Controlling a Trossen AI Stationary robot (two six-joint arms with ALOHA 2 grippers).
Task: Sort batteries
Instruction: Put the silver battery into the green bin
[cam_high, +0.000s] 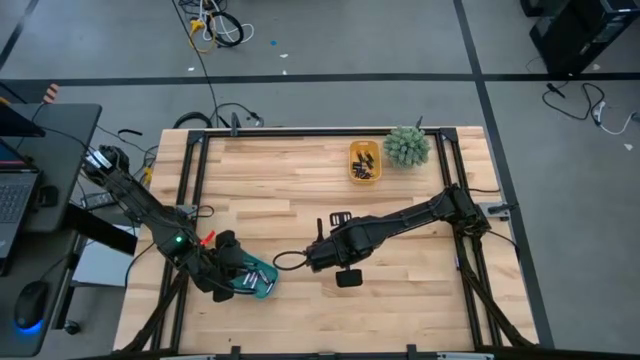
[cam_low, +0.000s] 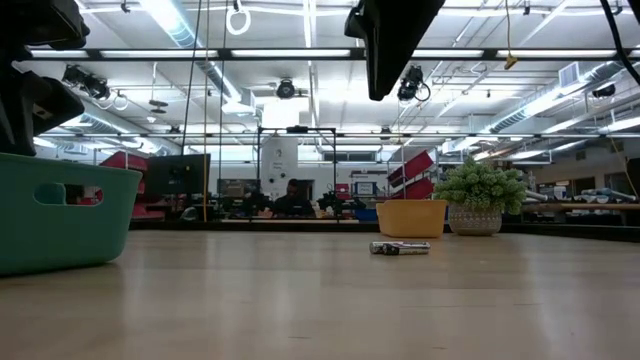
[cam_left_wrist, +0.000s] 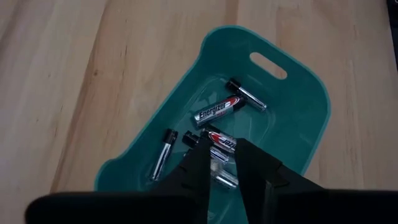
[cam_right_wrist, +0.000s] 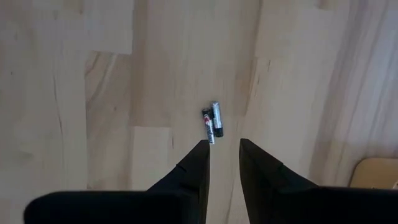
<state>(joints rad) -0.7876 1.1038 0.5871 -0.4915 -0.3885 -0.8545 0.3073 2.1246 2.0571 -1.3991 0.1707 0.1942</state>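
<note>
My left gripper (cam_left_wrist: 222, 154) hangs open over the teal tray (cam_left_wrist: 292, 118), its fingertips slightly apart above several batteries (cam_left_wrist: 216, 112) that lie on the tray's floor. In the high view this gripper (cam_high: 245, 275) is at the table's near left. My right gripper (cam_right_wrist: 224, 146) points down over bare wood, open, with nothing between its fingers. Two batteries (cam_right_wrist: 212, 125) lie side by side on the table just beyond its fingertips, and they also show in the low view (cam_low: 400, 247). In the high view the right gripper (cam_high: 322, 246) is near the table's middle.
A yellow tray (cam_high: 364, 162) holding several batteries stands at the far side, with a small potted plant (cam_high: 407, 146) to its right. The black frame rails (cam_high: 190, 200) run along the table's left and right sides. Bare wood lies between the trays.
</note>
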